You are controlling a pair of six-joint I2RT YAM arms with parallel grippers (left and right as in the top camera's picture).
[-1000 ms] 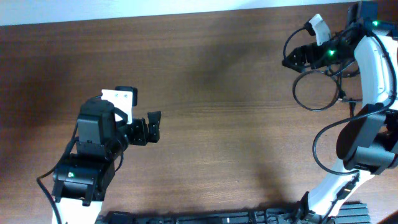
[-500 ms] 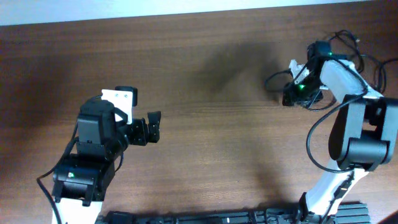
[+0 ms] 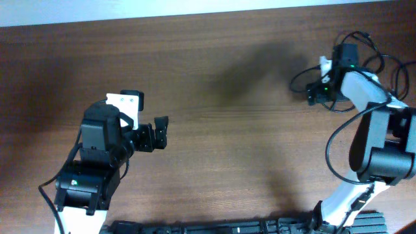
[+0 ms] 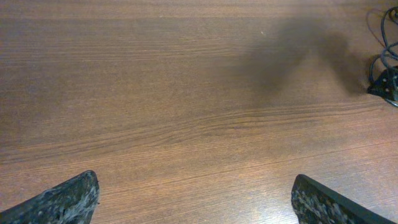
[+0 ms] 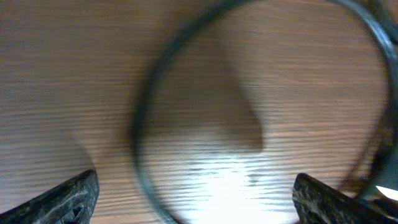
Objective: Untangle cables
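The cables are thin black loops on the brown table at the far right, around my right arm. One blurred loop curves across the right wrist view and passes between the open jaws of my right gripper, close above the wood. In the overhead view my right gripper points left, with a small loop beside it. My left gripper is open and empty at the centre left, far from the cables. The left wrist view shows it over bare wood, with cable loops at the far right edge.
The table's back edge runs along the top of the overhead view. The right arm's own thicker black wires hang at the right. A dark ribbed strip lies along the front edge.
My right gripper has swung from the far right corner left to the table, then back a little to the right. The cable loops have shifted with it. My left arm has not moved.
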